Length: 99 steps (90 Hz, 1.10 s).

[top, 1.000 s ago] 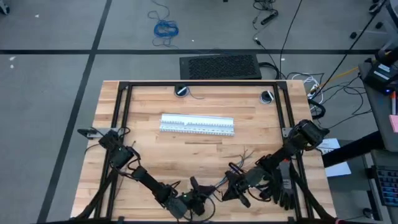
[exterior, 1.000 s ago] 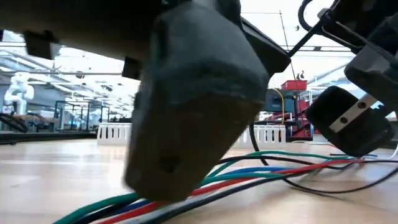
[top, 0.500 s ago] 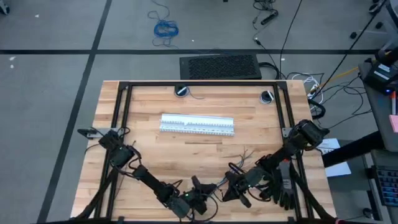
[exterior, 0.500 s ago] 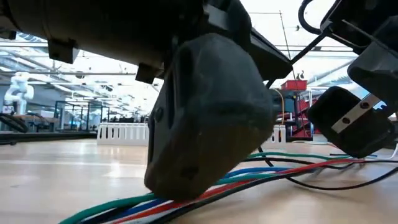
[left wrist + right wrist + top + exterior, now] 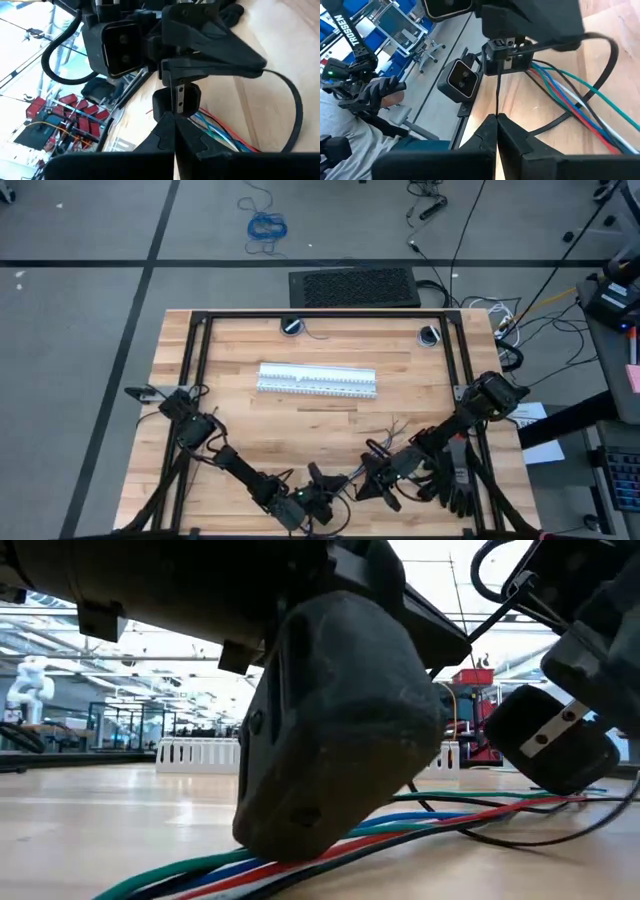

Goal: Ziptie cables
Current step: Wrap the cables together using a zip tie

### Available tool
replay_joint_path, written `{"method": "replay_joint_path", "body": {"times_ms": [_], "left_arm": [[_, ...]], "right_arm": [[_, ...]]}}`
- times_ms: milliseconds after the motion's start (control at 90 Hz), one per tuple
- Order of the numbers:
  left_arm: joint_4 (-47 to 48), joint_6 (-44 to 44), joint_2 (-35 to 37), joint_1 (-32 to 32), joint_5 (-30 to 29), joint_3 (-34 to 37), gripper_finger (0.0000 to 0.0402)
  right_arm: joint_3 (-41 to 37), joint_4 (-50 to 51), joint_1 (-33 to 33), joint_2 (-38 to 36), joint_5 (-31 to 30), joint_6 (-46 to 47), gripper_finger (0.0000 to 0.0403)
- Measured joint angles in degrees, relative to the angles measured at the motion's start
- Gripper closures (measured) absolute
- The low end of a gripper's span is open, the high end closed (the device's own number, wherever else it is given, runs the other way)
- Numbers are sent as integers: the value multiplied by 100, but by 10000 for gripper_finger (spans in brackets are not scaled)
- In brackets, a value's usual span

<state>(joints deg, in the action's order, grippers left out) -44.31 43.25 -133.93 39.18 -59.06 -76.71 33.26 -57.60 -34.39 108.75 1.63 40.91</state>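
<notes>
Left gripper (image 5: pixel 318 485) low at the table's near edge, tips facing the right gripper (image 5: pixel 372 480); the two almost meet. In the left wrist view the left fingers (image 5: pixel 165 131) are pressed together on a thin dark strip, a ziptie (image 5: pixel 178 100), that runs straight up to the opposite gripper. In the right wrist view the right fingers (image 5: pixel 490 131) are likewise clenched on the same thin strip (image 5: pixel 497 97), which reaches the left gripper's tip.

Cables (image 5: pixel 400 830) lie on the wooden table (image 5: pixel 240 425) directly under both grippers (green, blue, red, white and black strands in the close views, not plain grey). They fan out between the grippers, with loose ends (image 5: pixel 395 425) spreading toward the table's middle. A black loop (image 5: pixel 590 75) arcs over the bundle in the right wrist view.

White slotted strips (image 5: pixel 317 379) rest well apart, at the table's centre. A blue coiled cable (image 5: pixel 266 225) lies on the floor beyond the table. A seated person (image 5: pixel 350 135) shows off the table edge, dark glove (image 5: pixel 367 95) on one hand.
</notes>
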Motion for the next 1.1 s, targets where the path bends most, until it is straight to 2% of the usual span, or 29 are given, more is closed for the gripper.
{"method": "replay_joint_path", "body": {"times_ms": [467, 689, 900, 1100], "left_arm": [[239, -104, 8, 8, 271, 0, 402], [306, -90, 15, 74, 211, 0, 402], [284, 441, 15, 88, 56, -9, 402], [402, 526, 27, 14, 382, -10, 402]], "right_arm": [[0, -122, 87, -62, 3, -12, 403], [0, -122, 144, -173, 29, 94, 403], [0, 147, 143, -175, 246, 292, 403], [0, 129, 296, -175, 444, 305, 403]]}}
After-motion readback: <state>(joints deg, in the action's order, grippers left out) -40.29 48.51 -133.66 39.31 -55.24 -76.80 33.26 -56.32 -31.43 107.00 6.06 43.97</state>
